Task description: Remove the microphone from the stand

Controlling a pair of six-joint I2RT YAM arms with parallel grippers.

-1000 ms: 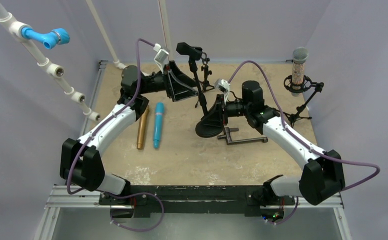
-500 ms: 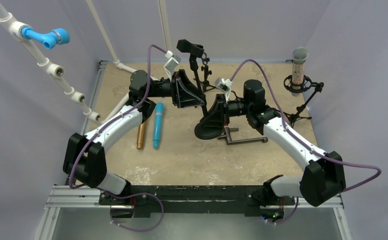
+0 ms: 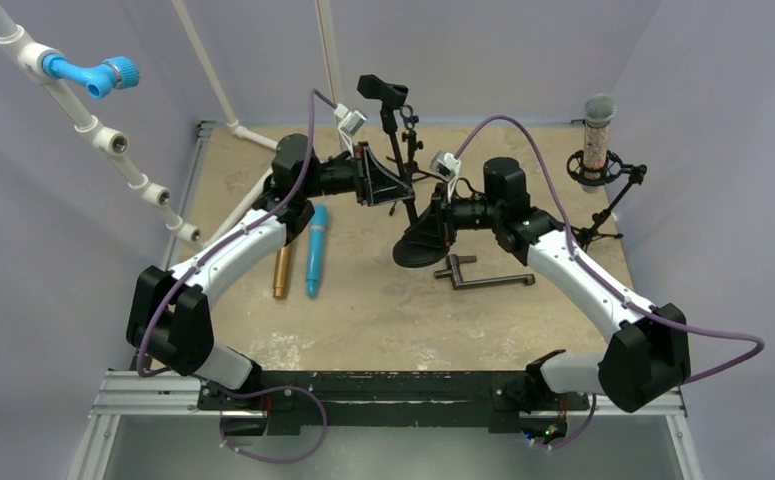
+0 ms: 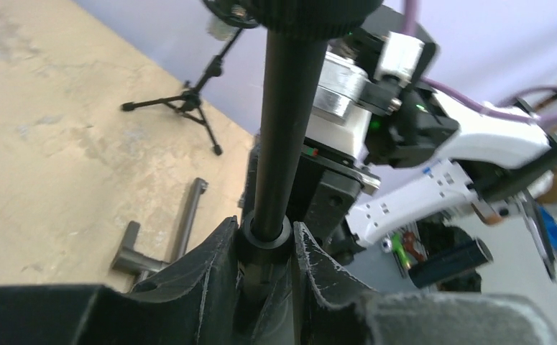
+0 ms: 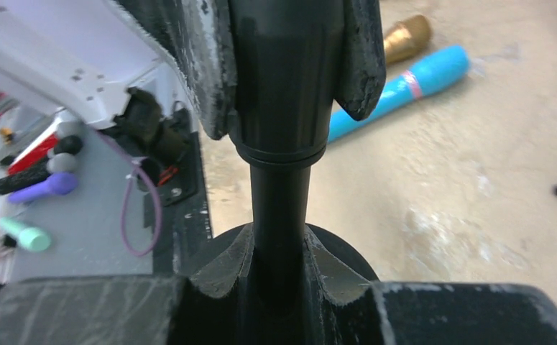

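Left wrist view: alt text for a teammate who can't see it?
The left hand grips a collar on the black stand pole, which rises to the top edge. Behind: the right arm, a small tripod and a black T-shaped bar on the tan table.

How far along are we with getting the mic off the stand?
Done: right gripper clamps the pole low by the base, left gripper above it. In hand: steadying it. Left: the black top piece is still on the pole; nothing is off yet.
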